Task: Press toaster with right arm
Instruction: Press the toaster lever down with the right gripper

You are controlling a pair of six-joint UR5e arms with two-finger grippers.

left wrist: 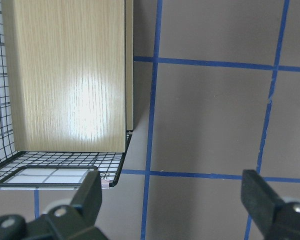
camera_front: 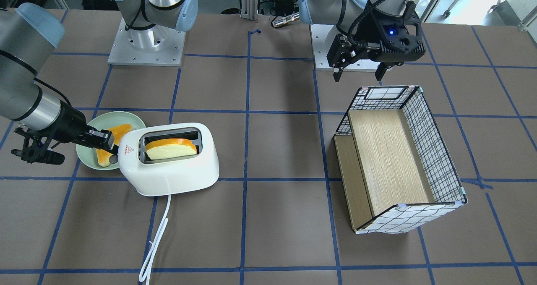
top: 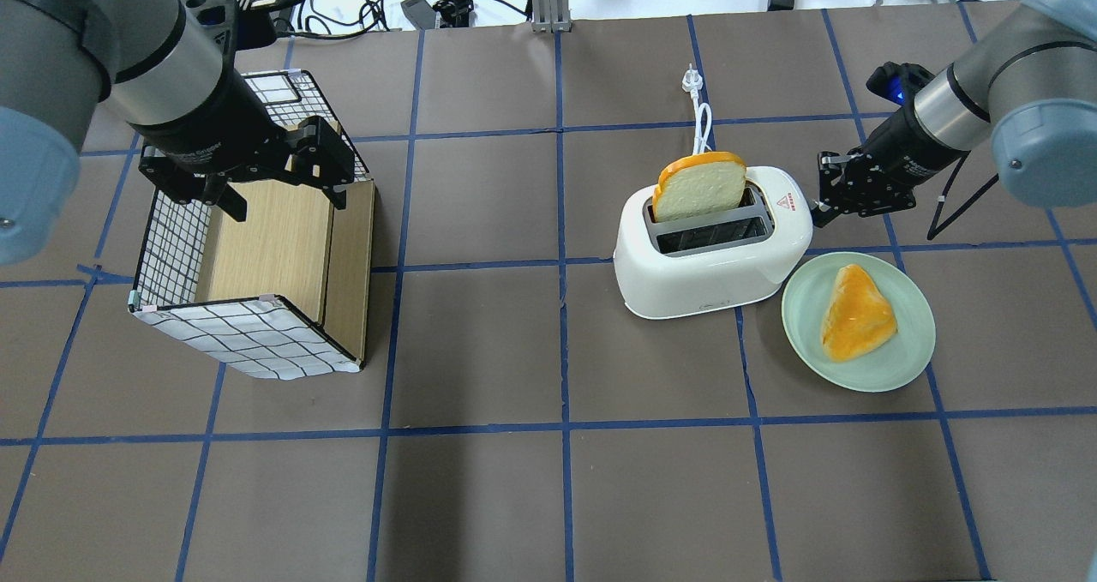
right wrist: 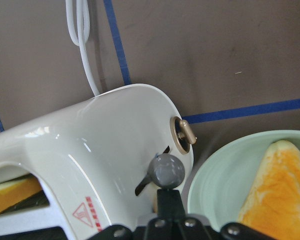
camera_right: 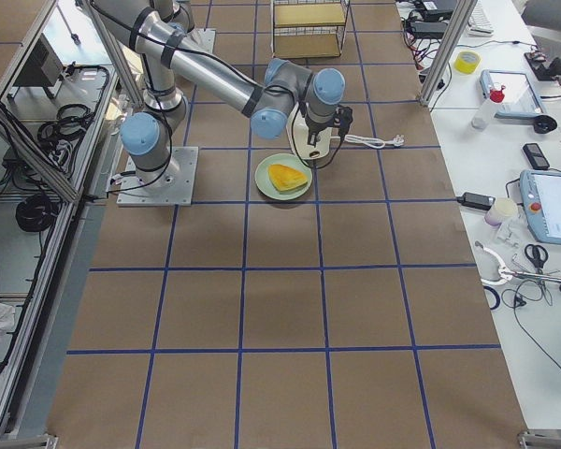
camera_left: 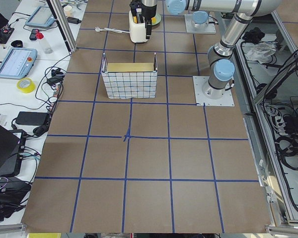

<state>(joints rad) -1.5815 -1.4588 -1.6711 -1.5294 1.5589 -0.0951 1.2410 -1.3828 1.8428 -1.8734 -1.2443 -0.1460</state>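
White and glossy, the toaster (top: 711,248) is set just beside a green plate (top: 900,355), with a bread slice (top: 698,189) in one slot. Its grey lever knob (right wrist: 166,170) is touched by the right gripper (right wrist: 166,194), whose fingers are pressed together. The left gripper (left wrist: 173,187) is held wide apart over a wire basket (top: 248,342).

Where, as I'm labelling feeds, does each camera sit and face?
Front-facing: across the table, facing the robot; left arm on the picture's right.
Overhead: behind the robot, looking down; left arm by the basket, right arm at the toaster.
Exterior left: table's end; left arm near.
Exterior right: opposite end; right arm near.
Left wrist: down at the basket; open jaws.
Right wrist: at the toaster's lever; shut jaws.
Front-facing and overhead share toaster, plate, basket.
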